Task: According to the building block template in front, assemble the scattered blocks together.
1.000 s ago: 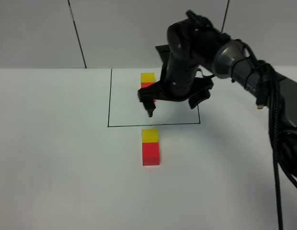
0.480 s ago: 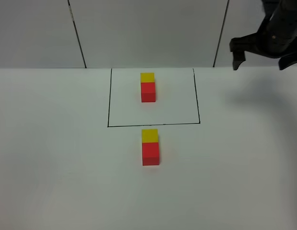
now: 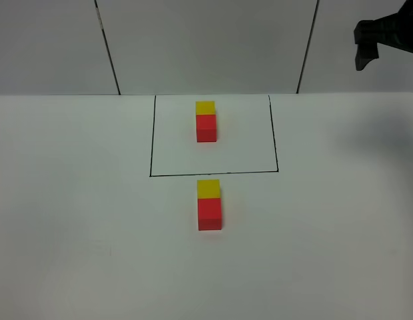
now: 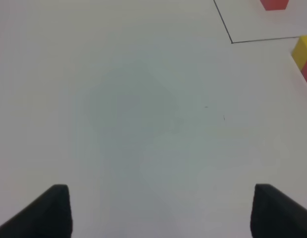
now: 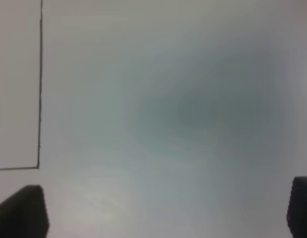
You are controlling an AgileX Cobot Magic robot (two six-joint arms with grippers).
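Observation:
The building block template, a yellow cube (image 3: pixel 205 107) joined to a red cube (image 3: pixel 206 127), stands inside the black-line rectangle (image 3: pixel 150 143). The scattered blocks stand joined just in front of the rectangle: the yellow block (image 3: pixel 208 189) touches the red block (image 3: pixel 209 214). My right gripper (image 5: pixel 161 210) is open and empty, high at the back right; one of its fingers (image 3: pixel 364 52) shows in the exterior view. My left gripper (image 4: pixel 166 213) is open and empty over bare table to the left; the yellow block (image 4: pixel 303 49) shows at that view's edge.
The white table (image 3: pixel 80 220) carries only the rectangle and the two block pairs. A grey panelled wall (image 3: pixel 206 40) stands behind it. The right wrist view shows a corner of the black line (image 5: pixel 39 124).
My right arm has lifted away from the rectangle and swung up to the back right, almost out of the exterior view. The blocks have not moved.

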